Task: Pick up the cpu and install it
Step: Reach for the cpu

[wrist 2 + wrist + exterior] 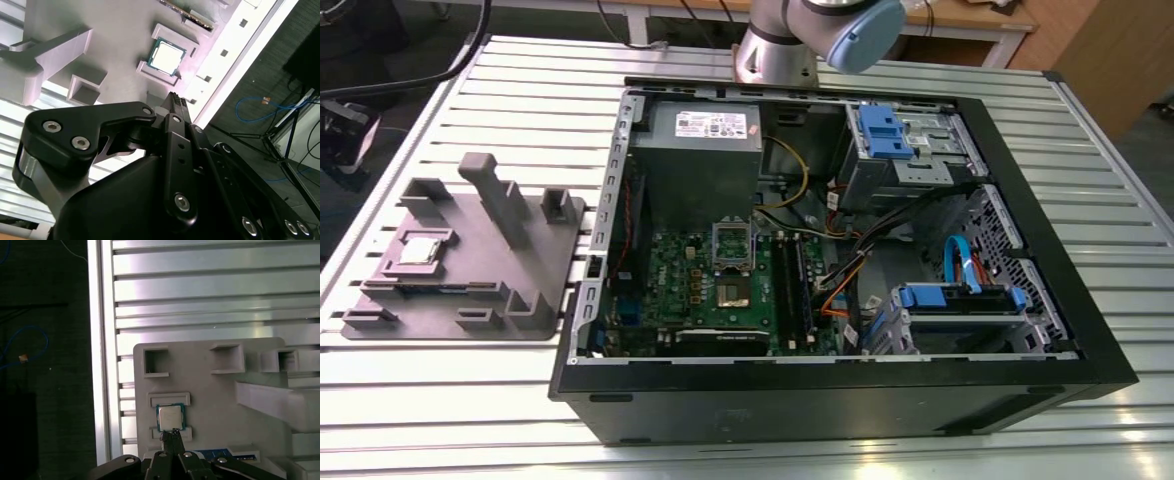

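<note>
the cpu (422,248) (168,56) (170,417) lies flat, silver top up, in a shallow square pocket of a grey plastic holder (554,250) (125,45) (215,405), with raised lips along two opposite sides of it. the gripper (175,96) (172,431) hangs over the holder with its two thin black fingers pressed together into one narrow tip and nothing between them. in both wrist views the tip points at the cpu. in the second wrist view there is a clear gap between tip and chip, so the chip is not picked up yet. the holder also carries a tall upright post (494,195) and several small open-topped boxes, and it rests on a table of metal slats (454,400). in the exterior view the holder is at the exterior view's left, just beside an open black computer case (854,400) lying on its side. inside the case are a green board (680,290), its metal-framed socket (731,265) with the frame open, and a grey power box (700,135). part of the robot arm (807,35) rises behind the case.
</note>
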Motion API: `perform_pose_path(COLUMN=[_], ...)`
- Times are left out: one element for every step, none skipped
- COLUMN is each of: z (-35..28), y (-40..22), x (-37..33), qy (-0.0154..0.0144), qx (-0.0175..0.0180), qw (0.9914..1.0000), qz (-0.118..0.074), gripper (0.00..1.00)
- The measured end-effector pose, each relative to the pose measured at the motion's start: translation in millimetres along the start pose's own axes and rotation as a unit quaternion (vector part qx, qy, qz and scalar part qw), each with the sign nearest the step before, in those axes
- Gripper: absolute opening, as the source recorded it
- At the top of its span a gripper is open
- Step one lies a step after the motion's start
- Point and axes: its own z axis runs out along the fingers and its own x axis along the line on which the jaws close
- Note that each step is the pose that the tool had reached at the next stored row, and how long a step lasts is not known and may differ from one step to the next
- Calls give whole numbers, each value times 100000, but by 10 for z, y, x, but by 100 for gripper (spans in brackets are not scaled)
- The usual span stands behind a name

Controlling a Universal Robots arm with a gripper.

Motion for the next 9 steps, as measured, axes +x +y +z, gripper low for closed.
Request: perform_pose_path(z=[18,36,54,73,91,109,127,145,164], y=[-2,-4,-5,-7,-8,-9,-10,-11,-12], x=[0,-1,0,0,0,0,-1,-1,-1], qy=[0,2,-1,5,5,5,5,3,4], qx=[-23,-63,-77,-84,-90,-91,-93,-93,-93], qw=[100000,100000,100000,100000,100000,100000,100000,100000,100000], qz=[0,-3,0,1,4,2,1,-1,1], gripper=[11,11,11,11,11,11,11,11,11])
